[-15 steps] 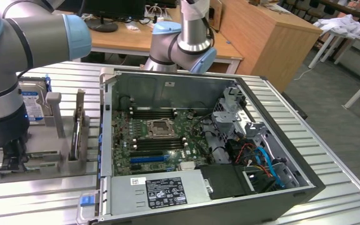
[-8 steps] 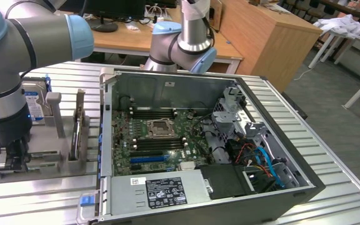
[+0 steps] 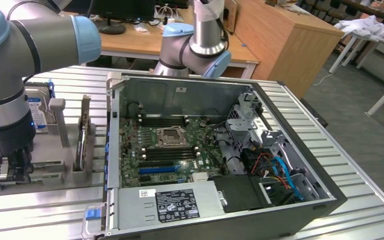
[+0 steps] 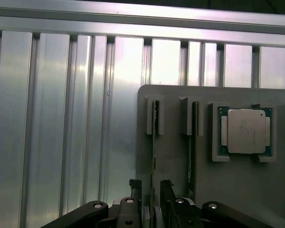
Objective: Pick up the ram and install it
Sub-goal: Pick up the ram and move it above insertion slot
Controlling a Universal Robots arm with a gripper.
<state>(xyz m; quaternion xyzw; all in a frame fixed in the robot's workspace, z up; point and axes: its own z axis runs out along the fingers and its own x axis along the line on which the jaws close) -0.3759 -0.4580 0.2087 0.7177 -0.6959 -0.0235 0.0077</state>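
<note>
Here, the gripper (image 4: 151,186) hangs over a grey holder plate (image 4: 173,156) with its fingers (image 4: 135,186) parted, one on either side of the ram (image 4: 154,137). The ram stands on edge in a slot of the plate. A sliver of gap shows beside the stick, so it is straddled, not clamped. The wrist view adds a second stick (image 4: 194,142) in the neighbouring slot and a square processor chip (image 4: 246,130) in a recess beyond it. The exterior view adds the arm (image 3: 5,90), reaching down at about nine o'clock from the open computer case (image 3: 178,87). There the motherboard (image 3: 172,150) lies bare inside the case, and a hard drive (image 3: 37,112) stands at ten o'clock from it.
</note>
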